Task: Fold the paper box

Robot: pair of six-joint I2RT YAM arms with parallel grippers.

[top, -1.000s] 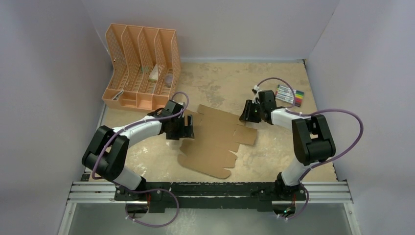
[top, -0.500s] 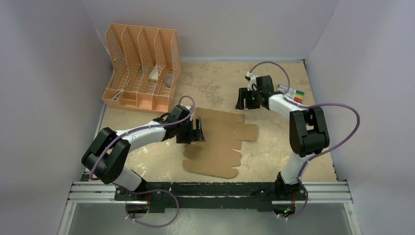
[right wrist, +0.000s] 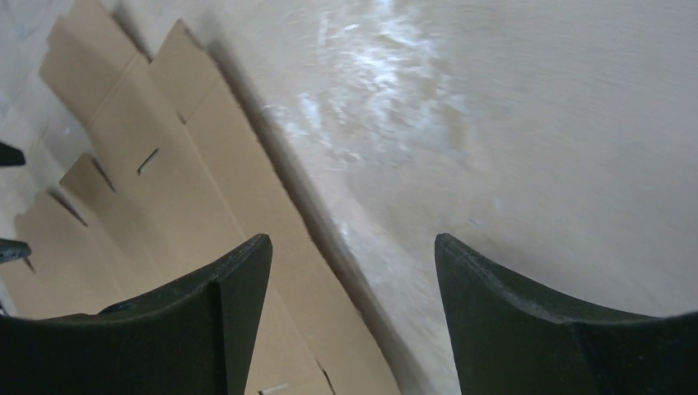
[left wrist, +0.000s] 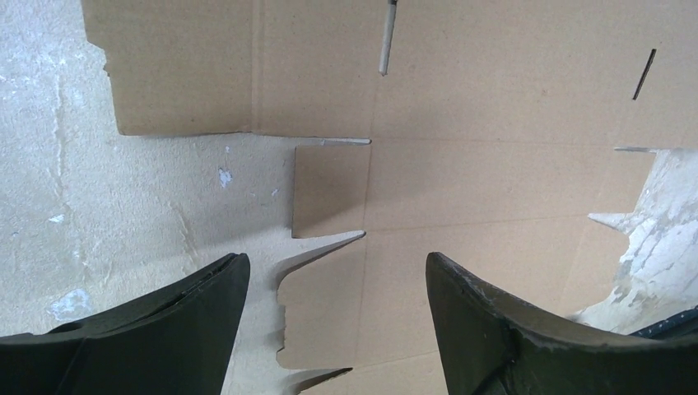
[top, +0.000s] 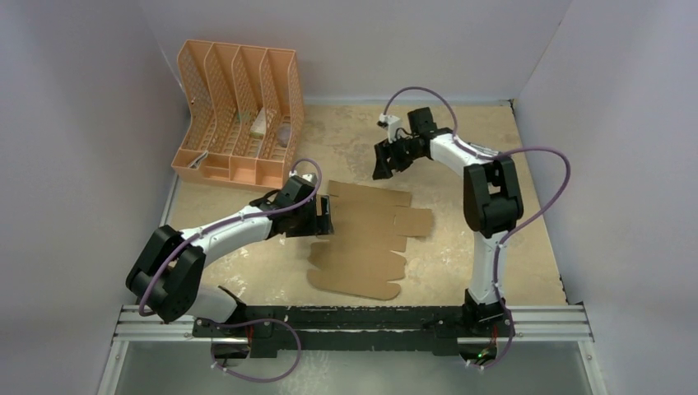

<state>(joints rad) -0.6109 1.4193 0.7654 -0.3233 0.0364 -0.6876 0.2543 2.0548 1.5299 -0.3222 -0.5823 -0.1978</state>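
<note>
On worktop (top: 461,255): mottled beige, glossy in patches; probably slick enough to let cardboard skate instead of hinging under a sideways push.
Organizer (top: 234,115): peach, slotted, at 10 o'clock, well apart from the cardboard; no part in the fold, only an obstacle for a wide left-arm swing.
Paper box (top: 366,239): flat and unfolded at centre, reaching toward 6 o'clock; creases, slits and scalloped flaps showing, nothing raised yet.
Left pincer (left wrist: 337,271): spread apart, empty, at the 9 o'clock edge of the paper box; contact with the cardboard impossible to tell. Likely fault: closing on one thin tab alone and tearing at a slit, or dragging the whole paper box rather than bending along a crease.
Right pincer (top: 383,160): spread apart, empty, near 12 o'clock, over bare worktop just beyond the far edge. Likely fault: too far off to pin anything, so no counter-hold during a lift from the 9 o'clock side, with a spin or slide as the result.
Small flap (left wrist: 329,189): between the left fingers' line of approach, short and cut on both sides; weakest spot, easiest to crumple.
</note>
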